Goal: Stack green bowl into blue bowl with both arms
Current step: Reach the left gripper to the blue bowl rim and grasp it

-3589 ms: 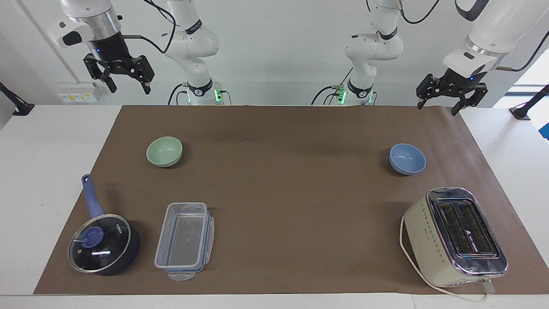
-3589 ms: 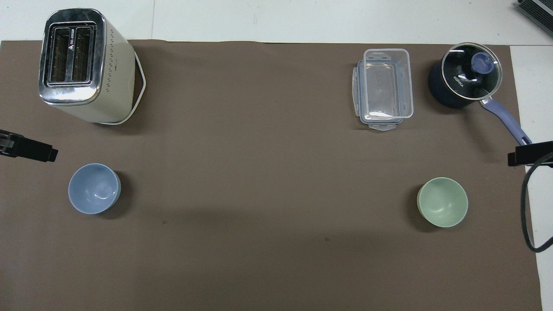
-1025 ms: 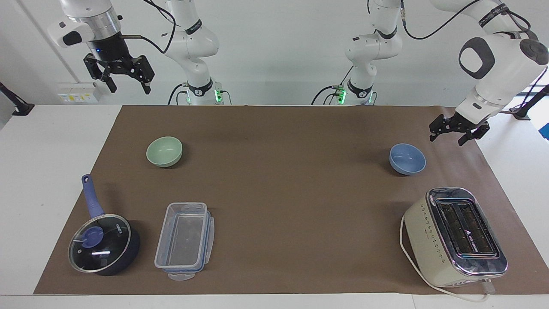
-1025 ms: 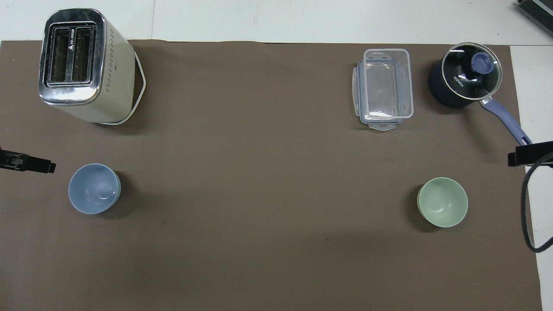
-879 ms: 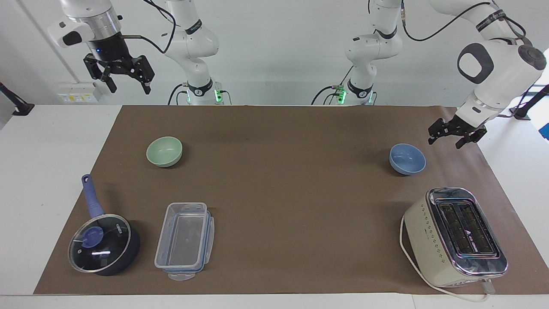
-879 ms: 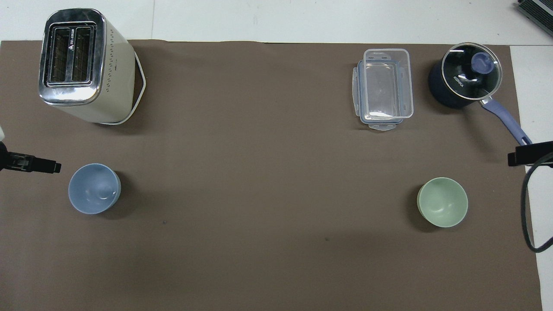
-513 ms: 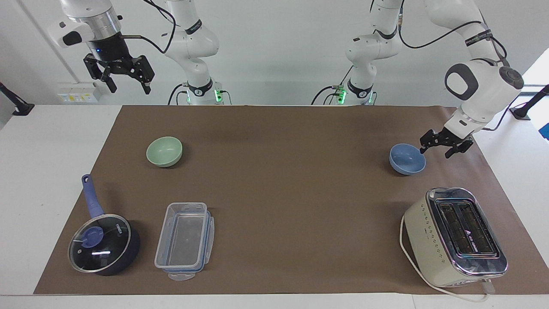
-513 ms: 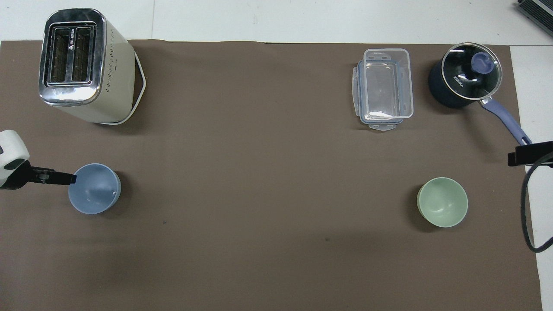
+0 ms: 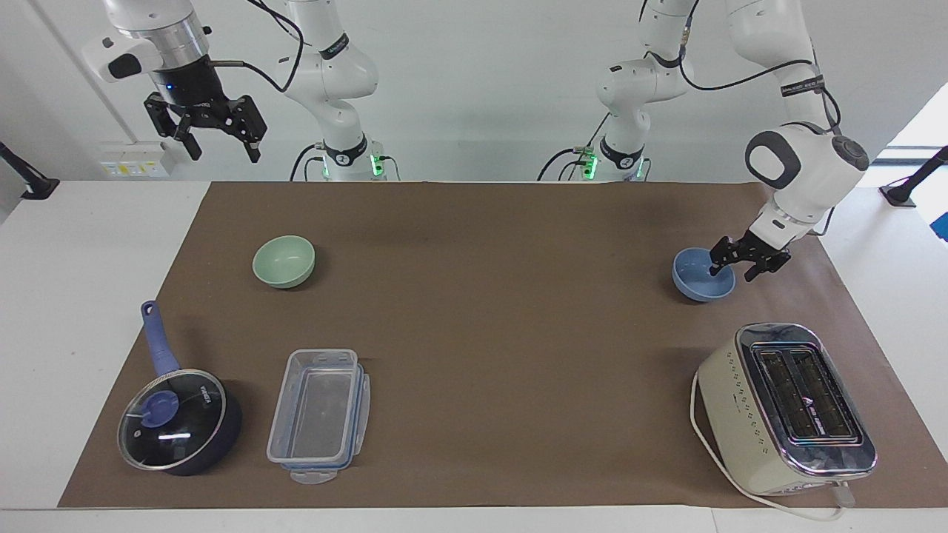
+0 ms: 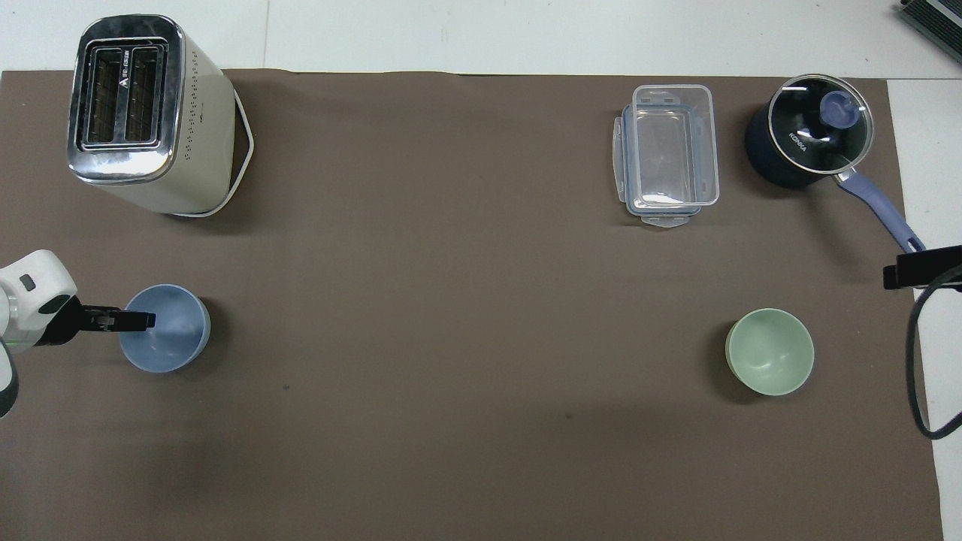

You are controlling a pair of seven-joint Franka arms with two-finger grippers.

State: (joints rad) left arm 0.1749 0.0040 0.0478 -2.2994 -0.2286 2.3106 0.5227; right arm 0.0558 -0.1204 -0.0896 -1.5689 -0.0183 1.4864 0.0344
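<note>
Now, at the right arm's end of the table, the right gripper (image 9: 215, 144) hangs high above the mat's (image 9: 489, 326) edge, fingers spread, holding nothing; that arm waits. The green bowl (image 9: 284, 260) sits upright on the mat near that end, with bare mat all round it. Farther from the robots, the saucepan (image 9: 180, 420) and the clear box (image 9: 319, 415) stand beside each other near the mat's outer edge. A wide stretch of bare mat separates the 2 bowls. Toward the left arm's end, the blue bowl (image 9: 702, 275) sits upright; the left gripper (image 9: 733, 268) is low at its rim, fingers (image 9: 715, 266) parted, 1 inside the bowl and 1 outside, not closed on it. The toaster (image 9: 786, 407) stands farther out, near the mat's corner, well apart from the bowl.
</note>
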